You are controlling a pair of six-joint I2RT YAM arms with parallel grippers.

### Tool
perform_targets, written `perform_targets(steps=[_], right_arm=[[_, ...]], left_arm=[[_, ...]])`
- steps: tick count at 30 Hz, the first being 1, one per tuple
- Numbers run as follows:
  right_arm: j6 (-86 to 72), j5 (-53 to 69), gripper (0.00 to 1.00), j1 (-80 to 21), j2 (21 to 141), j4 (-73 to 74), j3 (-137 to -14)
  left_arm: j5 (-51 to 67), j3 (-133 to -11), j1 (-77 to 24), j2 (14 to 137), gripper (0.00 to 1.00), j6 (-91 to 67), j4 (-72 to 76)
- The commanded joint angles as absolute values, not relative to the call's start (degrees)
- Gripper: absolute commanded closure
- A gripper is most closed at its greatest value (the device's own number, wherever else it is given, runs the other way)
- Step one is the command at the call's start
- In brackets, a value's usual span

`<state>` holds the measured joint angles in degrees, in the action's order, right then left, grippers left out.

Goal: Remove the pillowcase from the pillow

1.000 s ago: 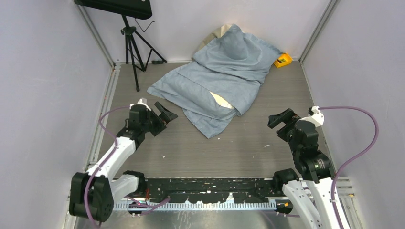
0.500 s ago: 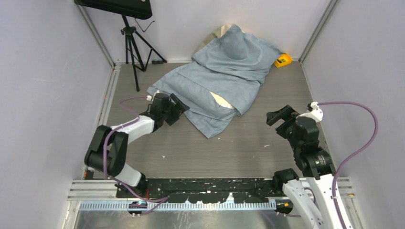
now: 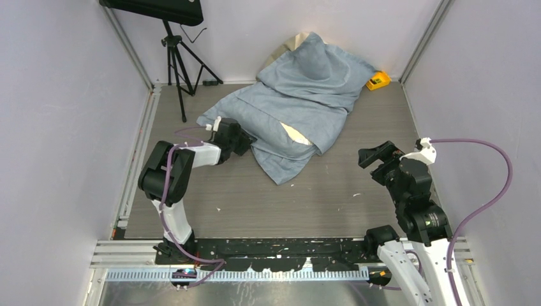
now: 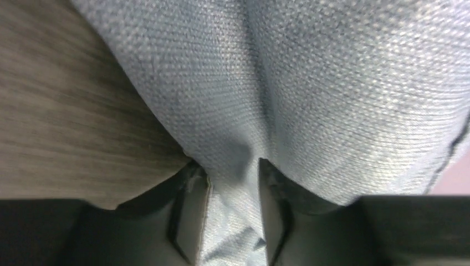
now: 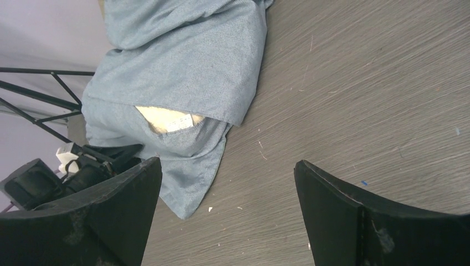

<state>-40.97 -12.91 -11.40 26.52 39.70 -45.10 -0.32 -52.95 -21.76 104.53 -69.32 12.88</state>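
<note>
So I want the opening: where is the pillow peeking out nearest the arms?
Top view, middle of the table: a cream patch of the pillow peeks from the pillowcase opening, on its near right side. The right wrist view shows its white tag.

Light was even and diffuse throughout, leaving only soft shadows under the folds of the pillowcase (image 3: pixel 300 102) and no glare on the grey worktop (image 3: pixel 332 191). Up close in the left wrist view the weave was sharp but the left tool (image 4: pixel 230 172) lay dark and soft; the right tool (image 5: pixel 224 166) loomed dark, slightly blurred.
</note>
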Motion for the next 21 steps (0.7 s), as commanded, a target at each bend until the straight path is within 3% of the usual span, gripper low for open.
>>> perform_targets(steps=[1,3,4,11,21], right_arm=[[-41.8,-13.5,0.07,-11.3,27.0,38.9,-47.4],[-41.8,-13.3,0.07,-11.3,27.4,38.7,-47.2],[-41.8,-13.2,0.07,-11.3,27.7,38.6,-47.0],[-41.4,-10.3,0.07,-11.3,32.2,38.2,-47.7],[-36.1,-2.1,0.12,-11.3,43.9,37.9,-54.5]], left_arm=[[-1.4,-55.8,-21.6,107.9,0.74,-68.5,13.7],[-0.4,-56.6,-21.2,108.1,0.95,-66.8,14.3],[-0.3,-56.9,-20.9,107.5,1.0,-65.5,14.1],[0.5,-55.2,-18.4,92.6,1.0,-54.2,-0.6],[14.7,-41.2,-5.2,71.0,1.0,-49.2,-12.0]])
